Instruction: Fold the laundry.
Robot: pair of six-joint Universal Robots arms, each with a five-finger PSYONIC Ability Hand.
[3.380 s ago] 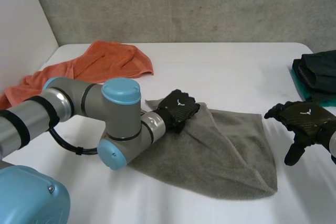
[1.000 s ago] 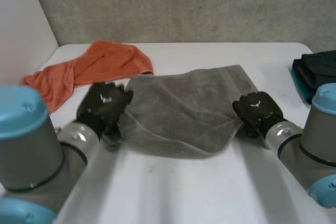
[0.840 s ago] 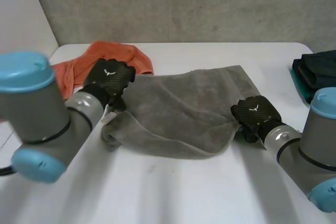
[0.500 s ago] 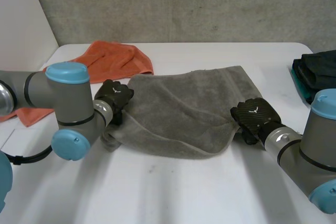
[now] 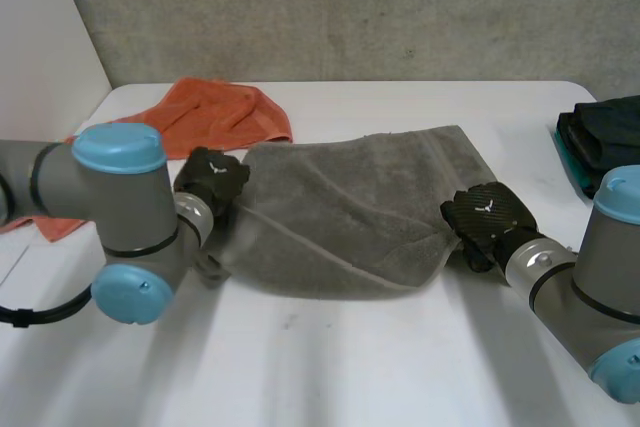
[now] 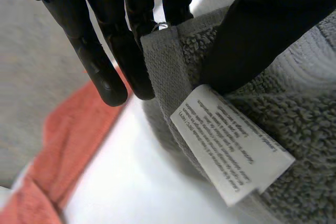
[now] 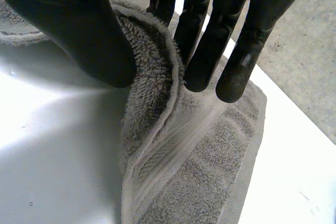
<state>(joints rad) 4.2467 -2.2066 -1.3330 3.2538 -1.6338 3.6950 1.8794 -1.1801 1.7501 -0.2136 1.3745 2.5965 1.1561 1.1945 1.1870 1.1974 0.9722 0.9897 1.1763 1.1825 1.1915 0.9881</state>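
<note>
A grey towel point(image 5: 345, 212) lies folded over across the middle of the white table point(image 5: 330, 367). My left hand point(image 5: 210, 179) is at its left end, thumb and fingers pinching the hemmed corner point(image 6: 173, 51); a white care label point(image 6: 231, 148) hangs just under the thumb. My right hand point(image 5: 485, 217) is at the towel's right edge. Its thumb and fingers point(image 7: 202, 30) pinch a bunched fold of the grey towel point(image 7: 152, 93).
An orange towel point(image 5: 190, 117) lies crumpled at the back left, just behind my left hand, and is seen past the fingers as orange cloth point(image 6: 58, 156). Dark folded clothes point(image 5: 605, 142) are stacked at the right edge. A grey wall runs behind the table.
My left hand, already closed on the towel's left corner, rose a little and carried it sideways. The right hand kept its grip at the right edge.
</note>
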